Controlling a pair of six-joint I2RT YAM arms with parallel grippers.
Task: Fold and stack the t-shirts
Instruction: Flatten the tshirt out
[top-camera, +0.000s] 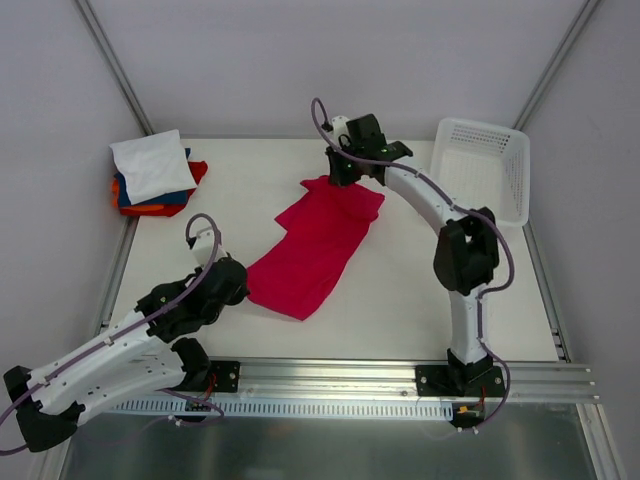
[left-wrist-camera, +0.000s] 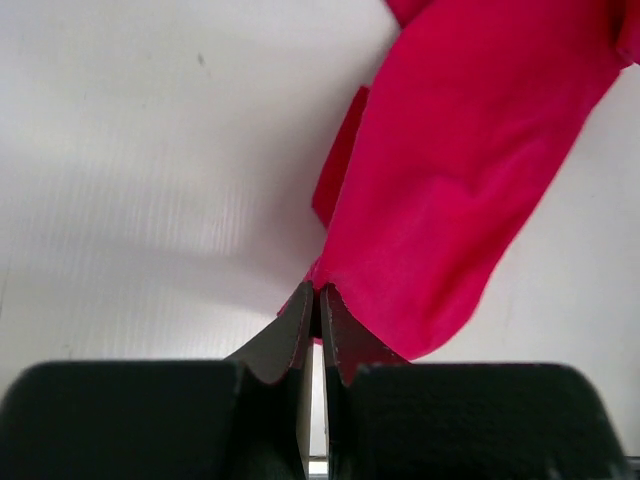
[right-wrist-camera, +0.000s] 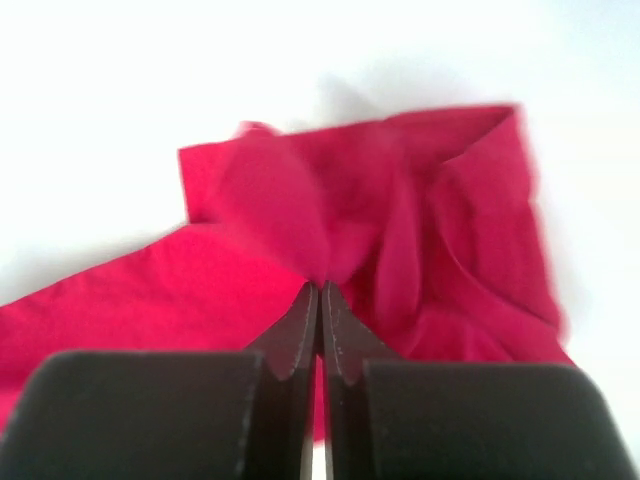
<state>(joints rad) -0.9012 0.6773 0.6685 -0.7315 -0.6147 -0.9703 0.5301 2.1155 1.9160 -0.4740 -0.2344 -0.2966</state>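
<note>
A crimson-red t-shirt lies stretched diagonally across the table, loosely bunched into a long strip. My left gripper pinches its near left corner, jaws shut on the cloth. At the far end my right gripper is shut on a bunched fold of the same shirt, which rises in wrinkles to the fingertips. A stack of folded t-shirts, white on top with blue, orange and red beneath, sits at the far left corner.
A white plastic mesh basket stands at the far right of the table. The right arm's elbow hangs over the table's right side. A metal rail runs along the near edge.
</note>
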